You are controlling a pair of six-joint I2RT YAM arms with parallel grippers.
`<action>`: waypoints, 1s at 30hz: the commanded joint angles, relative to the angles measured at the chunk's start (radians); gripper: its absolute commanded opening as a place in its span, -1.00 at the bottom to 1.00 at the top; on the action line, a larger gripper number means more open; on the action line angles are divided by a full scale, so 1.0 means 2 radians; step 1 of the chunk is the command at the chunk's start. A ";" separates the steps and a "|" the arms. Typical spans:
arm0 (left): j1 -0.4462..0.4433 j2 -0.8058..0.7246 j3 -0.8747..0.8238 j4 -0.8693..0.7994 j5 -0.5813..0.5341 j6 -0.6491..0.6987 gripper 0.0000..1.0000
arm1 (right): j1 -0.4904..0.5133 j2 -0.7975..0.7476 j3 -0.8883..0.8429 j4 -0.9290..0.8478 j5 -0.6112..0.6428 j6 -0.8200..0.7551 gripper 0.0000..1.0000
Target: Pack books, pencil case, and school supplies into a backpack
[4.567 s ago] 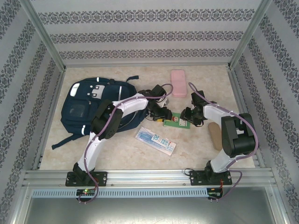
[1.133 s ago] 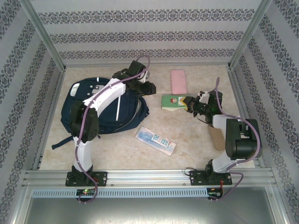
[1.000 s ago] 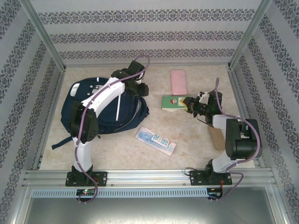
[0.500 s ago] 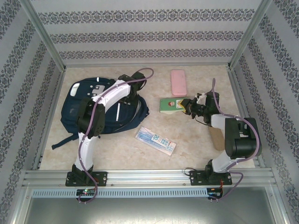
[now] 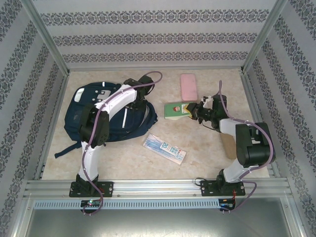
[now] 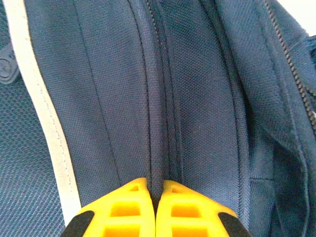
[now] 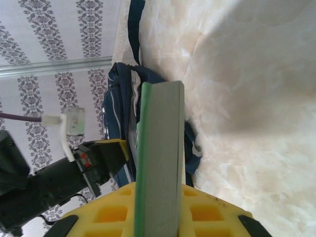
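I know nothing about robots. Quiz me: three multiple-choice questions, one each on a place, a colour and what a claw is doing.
1. Where is the pink pencil case? A) clamped in a gripper B) flat on the table C) leaning on the wall
2. What colour is the book in the right gripper? A) green B) red C) black
3. What is the left gripper doing? A) hanging open B) holding a pen C) pinching the backpack
Answers: 1 B, lying alone near the far edge. 2 A, green cover. 3 C, it is shut on a fabric fold.

The backpack (image 6: 197, 98) is coarse matt woven cloth; the table (image 7: 247, 98) smooth, marbled.
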 commanded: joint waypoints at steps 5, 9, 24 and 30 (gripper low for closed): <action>0.020 -0.095 0.044 -0.006 0.075 -0.015 -1.00 | 0.055 0.028 0.059 0.040 0.019 0.022 -1.00; 0.047 -0.127 0.044 0.003 0.143 -0.029 -1.00 | 0.091 0.056 0.098 0.060 0.034 0.041 -1.00; 0.187 -0.241 -0.045 0.146 0.409 -0.112 -1.00 | 0.220 0.205 0.264 0.097 0.124 0.100 -1.00; 0.210 -0.245 -0.052 0.165 0.456 -0.134 -1.00 | 0.267 0.272 0.337 0.120 0.163 0.132 -1.00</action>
